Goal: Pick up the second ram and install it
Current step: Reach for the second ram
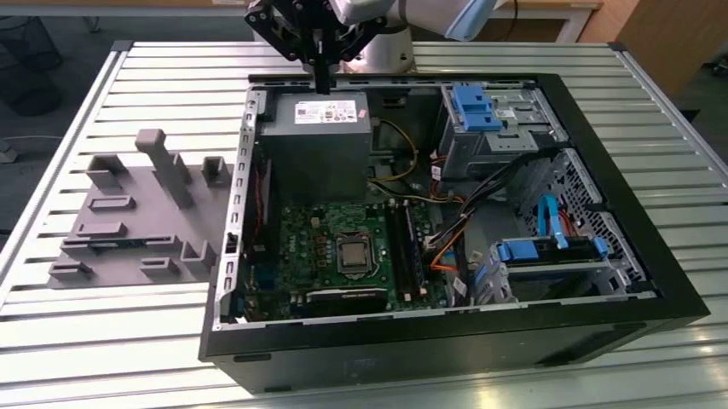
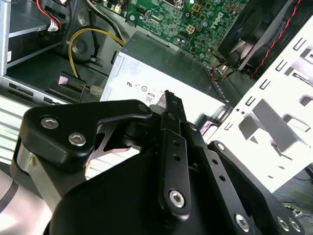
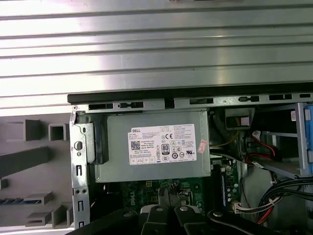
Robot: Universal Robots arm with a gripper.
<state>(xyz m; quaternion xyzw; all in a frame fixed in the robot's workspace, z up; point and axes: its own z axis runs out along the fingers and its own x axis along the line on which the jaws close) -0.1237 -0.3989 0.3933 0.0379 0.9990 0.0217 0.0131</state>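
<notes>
One pincer [image 1: 323,83] closed above power supply [image 1: 313,136], arm [image 1: 427,13] cut off

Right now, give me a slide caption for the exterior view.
Gripper over the power supply of the open computer case, grey fixture beside it.

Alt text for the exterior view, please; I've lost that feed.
The hand hangs over the far edge of an open computer case, above its power supply. On the exterior view's left, a grey fixture on the slatted table holds what seems the second ram, a blue-green stick.
</notes>
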